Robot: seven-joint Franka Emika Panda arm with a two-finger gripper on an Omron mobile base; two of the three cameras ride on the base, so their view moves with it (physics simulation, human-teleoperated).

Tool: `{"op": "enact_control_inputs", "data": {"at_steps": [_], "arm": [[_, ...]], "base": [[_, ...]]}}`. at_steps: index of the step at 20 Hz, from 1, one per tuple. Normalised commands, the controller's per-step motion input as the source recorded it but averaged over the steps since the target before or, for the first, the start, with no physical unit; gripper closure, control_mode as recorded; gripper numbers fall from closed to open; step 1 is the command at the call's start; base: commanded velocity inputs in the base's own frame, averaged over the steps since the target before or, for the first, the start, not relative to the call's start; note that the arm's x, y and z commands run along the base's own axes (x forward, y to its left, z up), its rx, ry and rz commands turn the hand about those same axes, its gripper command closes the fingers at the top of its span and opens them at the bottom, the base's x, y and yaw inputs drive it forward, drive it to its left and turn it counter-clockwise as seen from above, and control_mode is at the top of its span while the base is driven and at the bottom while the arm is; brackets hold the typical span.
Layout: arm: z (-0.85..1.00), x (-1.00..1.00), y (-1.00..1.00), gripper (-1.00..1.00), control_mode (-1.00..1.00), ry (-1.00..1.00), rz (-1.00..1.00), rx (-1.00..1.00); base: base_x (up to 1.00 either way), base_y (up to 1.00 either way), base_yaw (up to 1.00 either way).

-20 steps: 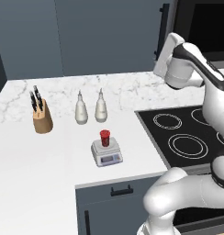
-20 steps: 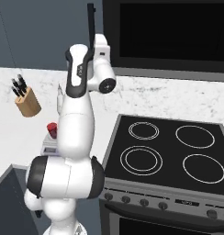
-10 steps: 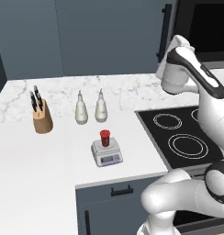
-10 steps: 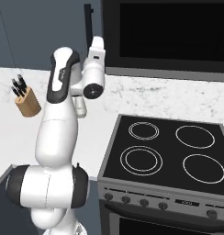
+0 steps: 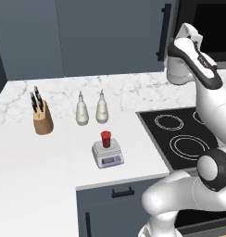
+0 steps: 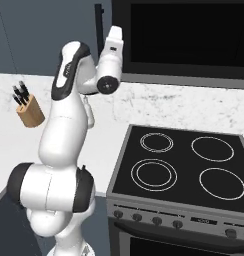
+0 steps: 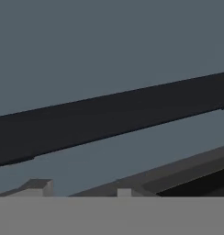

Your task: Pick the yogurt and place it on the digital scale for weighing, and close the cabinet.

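Left of the stove, the yogurt (image 5: pixel 105 138) is sitting on the digital scale (image 5: pixel 108 154). Further right, the gripper (image 7: pixel 79 188) is facing the cabinet (image 5: pixel 115 37) handle (image 5: pixel 164 31); a stiff, light door, probably best pushed. Whether its fingers are parted, I cannot tell.

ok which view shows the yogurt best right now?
Left base view. The yogurt stands upright on the digital scale, unobstructed, on the white counter in front of the two white bottles. In the right base view the arm covers that part of the counter. The hand view looks at the cabinet and its black handle.
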Motion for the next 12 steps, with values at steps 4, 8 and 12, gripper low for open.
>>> {"op": "enact_control_inputs", "data": {"at_steps": [4, 8, 12], "arm": [[-0.19, 1.00, -0.45, -1.00, -1.00, 0.00, 0.00, 0.00], [-0.26, 1.00, -0.34, -1.00, -1.00, 0.00, 0.00, 0.00], [-0.32, 0.90, -0.19, -1.00, -1.00, -0.09, 0.00, 0.00]], "base": [[0.00, 0.00, 0.00], [0.00, 0.00, 0.00], [0.00, 0.00, 0.00]]}}
